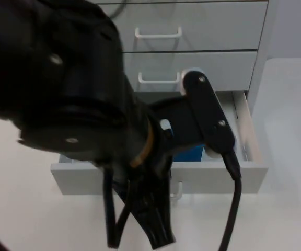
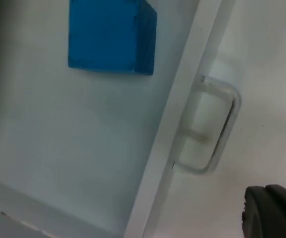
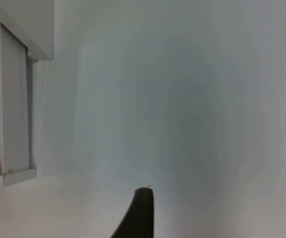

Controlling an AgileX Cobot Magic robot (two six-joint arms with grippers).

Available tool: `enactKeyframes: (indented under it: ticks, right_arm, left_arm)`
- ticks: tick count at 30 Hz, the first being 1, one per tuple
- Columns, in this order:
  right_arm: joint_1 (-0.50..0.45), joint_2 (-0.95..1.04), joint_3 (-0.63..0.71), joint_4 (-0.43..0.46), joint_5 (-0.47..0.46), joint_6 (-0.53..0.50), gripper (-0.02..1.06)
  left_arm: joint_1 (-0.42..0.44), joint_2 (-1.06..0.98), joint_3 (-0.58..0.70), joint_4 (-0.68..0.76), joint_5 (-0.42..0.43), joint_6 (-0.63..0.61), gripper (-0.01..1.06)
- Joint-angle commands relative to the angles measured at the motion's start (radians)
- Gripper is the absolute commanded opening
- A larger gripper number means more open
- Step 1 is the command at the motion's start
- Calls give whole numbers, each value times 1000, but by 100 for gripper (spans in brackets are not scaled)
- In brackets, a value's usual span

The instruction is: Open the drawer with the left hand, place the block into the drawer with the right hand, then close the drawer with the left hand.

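One blue block (image 2: 110, 35) lies inside the open bottom drawer (image 1: 213, 175) of a white cabinet (image 1: 213, 26) with three handled drawer fronts. The cabinet stands on the white worktop (image 1: 291, 130). The left tool (image 1: 153, 230) hangs before the drawer handle (image 2: 210, 129), its opening impossible to judge. The right tool (image 3: 138, 218) waits over bare worktop.

Left arm (image 1: 77, 104) bulks over the top view from 9 to 12 o'clock, hiding most of the open drawer (image 1: 247, 170) interior and the cabinet's left half. Blue block (image 1: 189, 153): a sliver visible under the arm; in the left wrist view its top is cut by the picture's edge (image 2: 110, 37). Drawer handle (image 1: 177, 192) mostly covered from above. Left gripper (image 1: 153, 225) dark, jaws indistinct. Right gripper's fingertip (image 3: 140, 215) cropped at the picture's edge.
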Motion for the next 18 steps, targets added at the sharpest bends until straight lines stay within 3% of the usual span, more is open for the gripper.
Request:
enactKeyframes:
  ticks: [1, 9, 15, 18]
  right_arm:
    - [-4, -7, 2, -3, -2, -9, 80]
    - [-4, -7, 2, -5, -6, 9, 80]
    - [-4, -7, 2, -5, -8, 9, 80]
    - [-4, -7, 2, -5, -8, 9, 80]
  left_arm:
    - [-6, 37, -16, 24, -12, -14, 0]
    - [-6, 119, -18, 96, -55, -21, 0]
    - [-6, 165, -18, 311, -67, -202, 0]
    - [-6, 189, -18, 370, -67, -232, 0]
